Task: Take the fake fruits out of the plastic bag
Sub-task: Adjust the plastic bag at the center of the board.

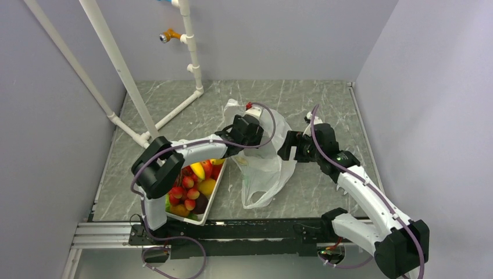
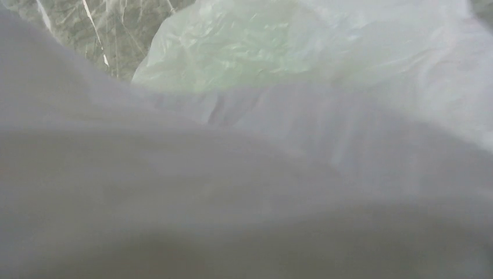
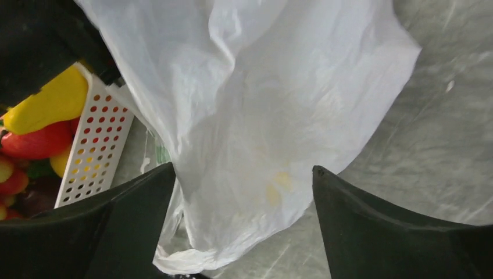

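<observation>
The translucent white plastic bag (image 1: 264, 165) lies crumpled mid-table. My left gripper (image 1: 247, 131) is pressed into its upper left part. The bag's film (image 2: 261, 52) covers the left wrist view, so those fingers are hidden. My right gripper (image 3: 241, 180) is open, its fingers (image 3: 145, 203) standing wide on either side of the hanging bag (image 3: 250, 104). Faint yellow spots (image 3: 276, 189) show through the film; I cannot tell whether they are print or fruit. Several fake fruits (image 1: 195, 186), including a yellow banana (image 3: 52, 102) and a red fruit (image 3: 38, 142), lie in the white basket (image 1: 212, 197).
The perforated basket wall (image 3: 96, 145) stands just left of the bag. A white pipe frame (image 1: 192, 58) with an orange fitting (image 1: 168, 36) rises at the back left. A small red object (image 1: 249, 106) sits on the white top part of my left gripper. Grey walls enclose the table.
</observation>
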### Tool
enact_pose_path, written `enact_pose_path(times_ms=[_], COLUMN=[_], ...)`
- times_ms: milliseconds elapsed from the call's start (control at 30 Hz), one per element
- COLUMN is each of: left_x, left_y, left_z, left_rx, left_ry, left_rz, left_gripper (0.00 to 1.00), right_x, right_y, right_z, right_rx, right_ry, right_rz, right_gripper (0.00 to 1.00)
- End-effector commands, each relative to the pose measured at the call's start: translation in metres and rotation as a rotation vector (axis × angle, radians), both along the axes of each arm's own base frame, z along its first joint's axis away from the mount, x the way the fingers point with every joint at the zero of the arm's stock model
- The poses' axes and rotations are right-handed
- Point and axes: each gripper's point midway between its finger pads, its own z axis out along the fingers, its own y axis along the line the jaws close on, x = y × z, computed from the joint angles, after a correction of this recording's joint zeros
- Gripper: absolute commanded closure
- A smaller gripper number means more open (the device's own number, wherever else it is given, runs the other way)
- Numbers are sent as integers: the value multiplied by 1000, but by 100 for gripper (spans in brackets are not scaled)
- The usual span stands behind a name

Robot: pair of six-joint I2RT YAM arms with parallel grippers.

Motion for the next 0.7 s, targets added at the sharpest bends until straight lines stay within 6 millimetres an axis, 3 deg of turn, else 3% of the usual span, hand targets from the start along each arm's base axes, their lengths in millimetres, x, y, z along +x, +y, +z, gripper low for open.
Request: enact_pose_path(times_ms=[0, 100, 333, 500, 600, 667], left_x=[-11, -24, -41, -53, -62, -69], left_y=[-15, -12, -18, -8, -1, 4], left_z=[43, 43, 61, 69, 69, 70], left_rx=[-157, -181, -216, -230, -237, -250], left_ry=[-5, 33, 74, 78, 84, 88], left_rz=[-40, -60, -133, -138, -141, -151], left_gripper=[26, 26, 27, 27, 28, 30], right_x=[33, 43, 49, 78, 89, 93], right_y=[-7, 1, 53, 31, 32, 35], right_z=[47, 52, 48, 36, 34, 38], right_rx=[-50, -69, -197, -337, -371, -374], right_ry=[-179, -218, -314, -380, -387, -386], right_rz=[-30, 12, 99, -107, -127, -122], right_gripper=[4, 1, 0, 2, 15, 37])
